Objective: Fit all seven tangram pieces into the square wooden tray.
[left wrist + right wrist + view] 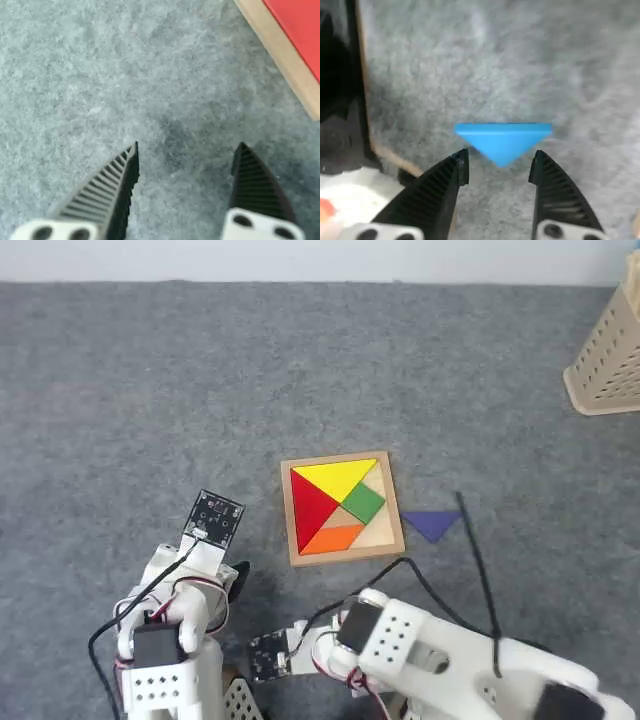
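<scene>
The square wooden tray (394, 502) lies mid-table with a yellow triangle (335, 478), a red triangle (309, 506), a green square (363, 502) and an orange parallelogram (333, 538) inside it. Just right of the tray, a purple triangle (432, 524) rests on the carpet. A blue triangle (502, 139) lies flat on the carpet, its tip between the open fingers of my right gripper (500, 162). My left gripper (187, 160) is open over bare carpet, close to the tray's corner (280, 52) and the red triangle (300, 25). In the high view its dark finger (240, 578) sits left of the tray.
A beige perforated tower (605, 350) stands at the far right edge. A black cable (480, 560) runs from the right arm across the carpet near the purple triangle. A dark shape with a thin tan edge (365, 100) sits beside the blue triangle.
</scene>
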You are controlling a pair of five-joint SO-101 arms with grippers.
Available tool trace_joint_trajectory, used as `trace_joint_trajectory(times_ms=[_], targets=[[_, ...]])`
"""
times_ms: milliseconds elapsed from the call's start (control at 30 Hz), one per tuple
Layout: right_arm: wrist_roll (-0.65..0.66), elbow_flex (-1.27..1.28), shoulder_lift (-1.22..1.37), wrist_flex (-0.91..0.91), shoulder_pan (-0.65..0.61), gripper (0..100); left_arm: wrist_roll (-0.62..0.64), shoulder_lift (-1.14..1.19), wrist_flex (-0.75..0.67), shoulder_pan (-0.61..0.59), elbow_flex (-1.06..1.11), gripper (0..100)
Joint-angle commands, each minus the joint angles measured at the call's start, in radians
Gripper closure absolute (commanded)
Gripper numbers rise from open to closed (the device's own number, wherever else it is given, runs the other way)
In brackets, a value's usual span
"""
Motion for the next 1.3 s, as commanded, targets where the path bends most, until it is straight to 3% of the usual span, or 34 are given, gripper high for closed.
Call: trace_joint_trajectory(times_ms=[0, 267, 433, 667, 867, 1100, 1267], targets=[[0.023, -0.06, 0.077, 0.001, -0.015, 78.3, -0.003, -0.017, -0.002, 0.003, -0.008, 72], [0.02, -0.083, 0.159, -0.015, -0.013, 78.3, -0.003, -0.017, -0.002, 0.003, -0.008, 72], [-0.127, -0.083, 0.159, -0.074, -0.007, 78.2, -0.003, -0.017, -0.002, 0.003, -0.008, 72], [-0.141, -0.114, 0.159, -0.085, 0.231, 78.3, -0.003, -0.017, -0.002, 0.003, -0.008, 72], [-0.256, -0.129, 0.159, -0.13, 0.346, 82.8, -0.003, -0.017, -0.002, 0.003, -0.008, 72], [-0.264, -0.189, 0.127, -0.088, 0.39, 83.9, -0.003, -0.017, -0.002, 0.003, -0.008, 72], [-0.334, -0.19, -0.062, -0.041, 0.384, 83.8, -0.003, -0.017, -0.002, 0.003, -0.008, 72]])
